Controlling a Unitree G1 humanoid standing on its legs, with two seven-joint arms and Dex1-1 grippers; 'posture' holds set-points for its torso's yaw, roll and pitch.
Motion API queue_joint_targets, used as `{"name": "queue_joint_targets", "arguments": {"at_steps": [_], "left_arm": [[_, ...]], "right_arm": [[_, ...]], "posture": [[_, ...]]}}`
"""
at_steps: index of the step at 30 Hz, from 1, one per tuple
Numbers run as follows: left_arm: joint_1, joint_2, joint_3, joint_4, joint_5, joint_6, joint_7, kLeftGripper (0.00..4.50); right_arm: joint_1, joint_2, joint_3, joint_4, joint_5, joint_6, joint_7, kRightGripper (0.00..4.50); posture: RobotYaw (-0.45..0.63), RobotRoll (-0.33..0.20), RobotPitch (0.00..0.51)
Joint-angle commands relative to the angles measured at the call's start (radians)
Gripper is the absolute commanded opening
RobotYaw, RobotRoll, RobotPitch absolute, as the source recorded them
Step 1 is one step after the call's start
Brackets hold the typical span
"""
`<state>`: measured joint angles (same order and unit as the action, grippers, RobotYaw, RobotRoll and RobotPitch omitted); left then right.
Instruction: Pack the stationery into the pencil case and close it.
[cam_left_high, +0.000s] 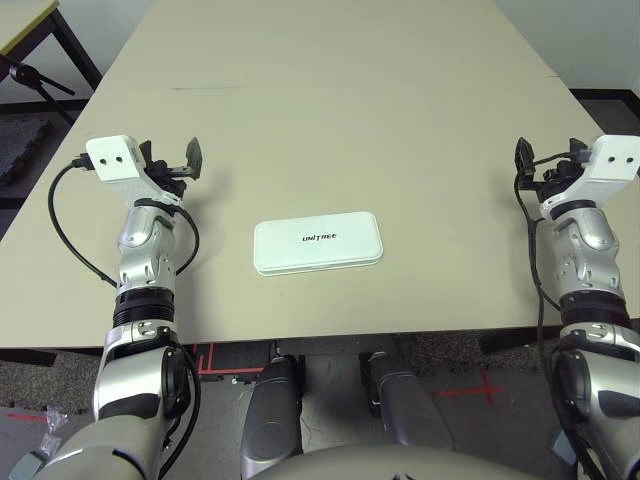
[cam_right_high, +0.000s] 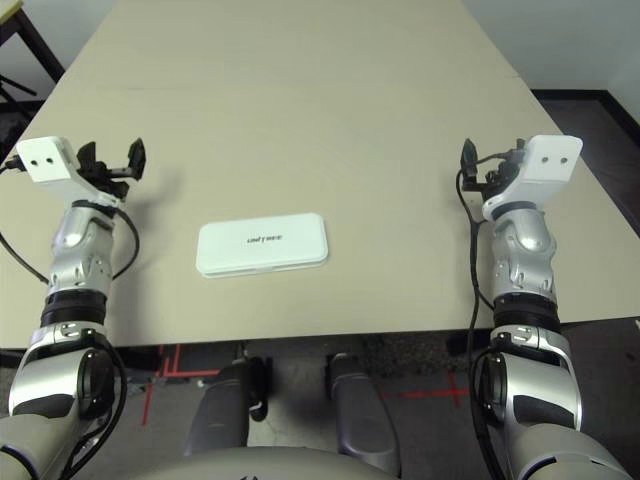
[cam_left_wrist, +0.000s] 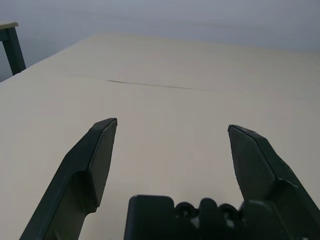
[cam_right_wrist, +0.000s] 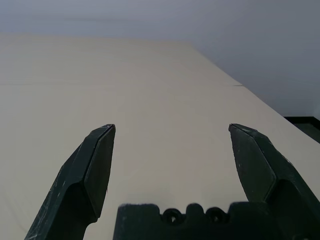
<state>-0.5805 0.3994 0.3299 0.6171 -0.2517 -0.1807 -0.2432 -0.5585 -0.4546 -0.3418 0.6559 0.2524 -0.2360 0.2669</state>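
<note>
Pencil case (cam_left_high: 318, 243) lies shut, lid down, on the table (cam_left_high: 330, 90) close to its near edge, midway between the arms. Left gripper (cam_left_high: 176, 162) and right gripper (cam_right_high: 481, 170) hover wide open and empty near the side edges. Packing looks complete; likely nothing remains but withdrawing.

- A lab or test room: one plain beige table (cam_left_high: 330, 110), made of two joined tops.
- Red tape crosses (cam_left_high: 478, 388) mark the grey floor.
- A black stand leg (cam_left_high: 35, 78) beside another table (cam_left_high: 22, 20).
</note>
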Motion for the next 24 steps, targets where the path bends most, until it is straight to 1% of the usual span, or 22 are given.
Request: {"name": "queue_joint_targets", "arguments": {"at_steps": [1,24], "left_arm": [[0.001,-0.007,-0.01,0.014,0.012,-0.011,-0.001,4.48],[0.011,-0.01,-0.006,0.01,0.011,-0.013,0.002,4.48]], "right_arm": [[0.002,-0.003,-0.007,-0.006,0.001,0.005,-0.002,4.5],[-0.01,0.002,0.003,0.0,-0.001,0.007,0.003,4.5]], "posture": [[-0.17,0.0,0.179],[-0.16,0.0,0.184]]}}
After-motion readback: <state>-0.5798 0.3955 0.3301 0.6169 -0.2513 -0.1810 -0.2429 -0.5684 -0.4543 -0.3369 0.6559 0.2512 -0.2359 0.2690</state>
